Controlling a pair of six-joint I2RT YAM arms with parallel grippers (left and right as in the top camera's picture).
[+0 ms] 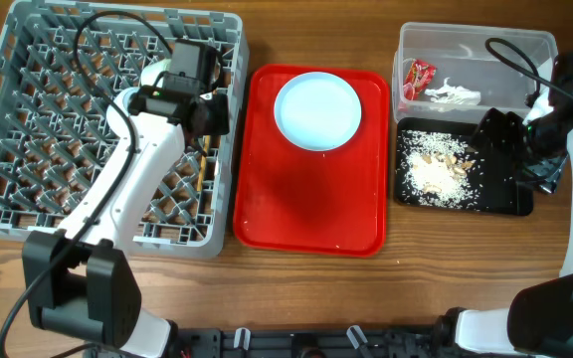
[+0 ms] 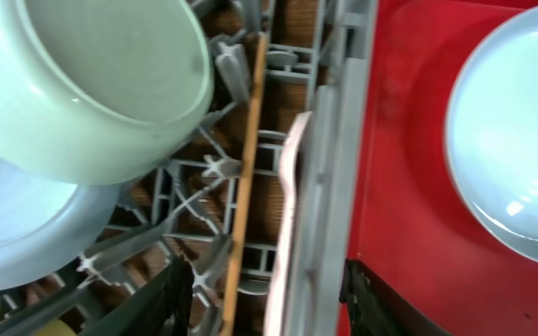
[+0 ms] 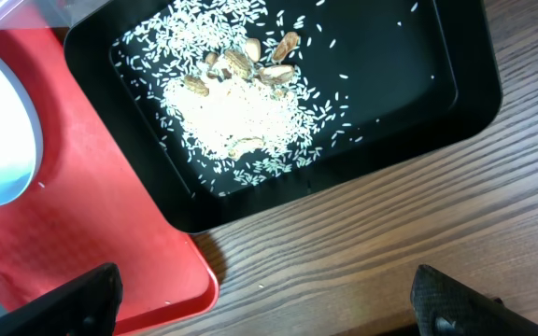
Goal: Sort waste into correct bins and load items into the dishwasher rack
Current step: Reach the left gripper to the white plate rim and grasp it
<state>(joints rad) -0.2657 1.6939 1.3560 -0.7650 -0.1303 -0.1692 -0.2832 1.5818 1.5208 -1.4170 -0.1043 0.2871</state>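
Note:
The grey dishwasher rack (image 1: 28, 214) stands at the left. My left gripper (image 2: 269, 303) is open and empty over the rack's right wall (image 2: 330, 187), straddling a wooden chopstick (image 2: 247, 159) and the white fork (image 2: 288, 187) in the rack. The pale green bowl (image 2: 101, 75) and the pale blue bowl (image 2: 17, 224) also sit in the rack. The white plate (image 1: 317, 109) lies on the red tray. The clear tub (image 1: 505, 50) holds the red wrapper (image 1: 418, 78) and the napkin (image 1: 453, 94). The black tray (image 1: 505, 199) holds rice crumbs (image 3: 232, 112). My right gripper (image 3: 264, 303) is open over the table beside it.
The red serving tray (image 1: 306, 199) lies between the rack and the bins, close to the black tray's corner (image 3: 185, 219). A few rice grains lie on the wooden table and the red tray (image 3: 92, 205). Cables hang over the rack and the tub.

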